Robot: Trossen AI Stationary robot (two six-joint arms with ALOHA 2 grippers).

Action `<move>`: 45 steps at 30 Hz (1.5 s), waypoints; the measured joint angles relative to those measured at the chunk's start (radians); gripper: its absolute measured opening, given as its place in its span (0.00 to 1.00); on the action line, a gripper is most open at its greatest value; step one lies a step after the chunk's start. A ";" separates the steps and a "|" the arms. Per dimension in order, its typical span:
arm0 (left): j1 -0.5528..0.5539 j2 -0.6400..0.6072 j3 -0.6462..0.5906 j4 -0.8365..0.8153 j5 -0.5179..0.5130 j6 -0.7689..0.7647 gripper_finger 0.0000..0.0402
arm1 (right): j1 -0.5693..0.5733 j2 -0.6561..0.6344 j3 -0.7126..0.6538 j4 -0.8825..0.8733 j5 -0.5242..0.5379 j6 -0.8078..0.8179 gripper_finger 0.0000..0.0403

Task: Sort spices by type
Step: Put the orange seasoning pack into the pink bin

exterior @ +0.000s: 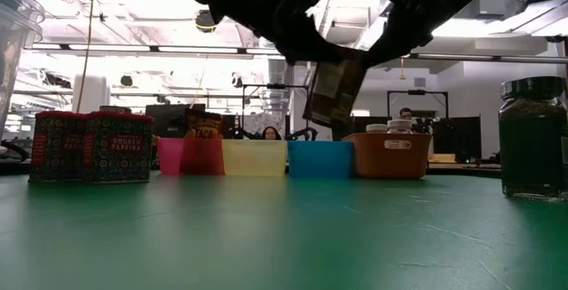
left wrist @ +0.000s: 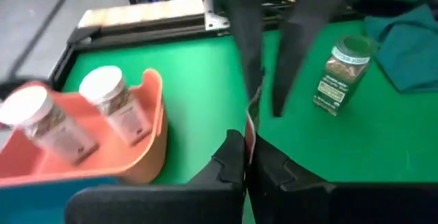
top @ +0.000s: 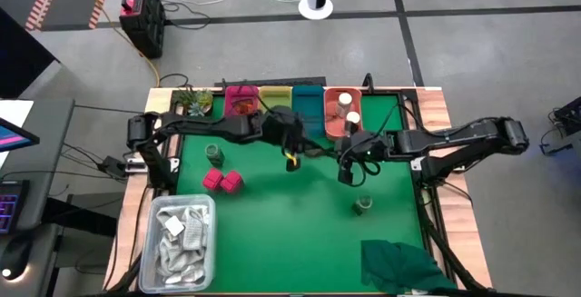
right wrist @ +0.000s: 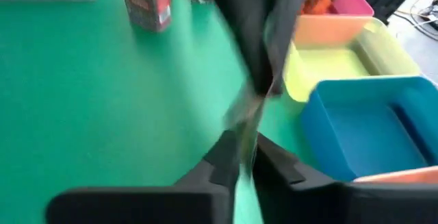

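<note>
A small dark packet point(exterior: 333, 90) hangs in the air between my two grippers, over the middle of the green mat in front of the bins. My left gripper point(left wrist: 246, 159) comes from the left point(top: 292, 154) and my right gripper point(right wrist: 243, 159) from the right point(top: 348, 165); the left is shut on the packet and the right is opening. Two white-capped jars point(top: 348, 108) stand in the orange bin point(top: 330, 123). One green jar point(top: 214, 154) stands at the left, another point(top: 363, 206) nearer the front. Two pink cubes point(top: 222, 181) sit on the mat. Orange-brown sachets point(top: 241, 106) lie in the pink bin. My left gripper pinches a thin edge of the dark packet point(left wrist: 250, 125) between its two fingers, coming level from the table's left. The packet is lifted clear of the mat. My right gripper is letting go of the packet's opposite edge point(right wrist: 246, 129), coming from the table's right. The packet stands on edge between both grippers, tilted, above the mat.
Pink, yellow point(top: 275, 97), blue point(top: 309, 106) and orange bins line the far edge. A clear plastic tub with white packets point(top: 182, 241) sits at the near left, a dark green cloth point(top: 404, 265) at the near right, and a small plant point(top: 194, 102) at the far left.
</note>
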 joint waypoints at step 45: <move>0.735 -0.313 -0.207 -0.225 0.047 0.229 0.00 | -0.006 -0.006 -0.040 -0.053 0.048 0.126 0.74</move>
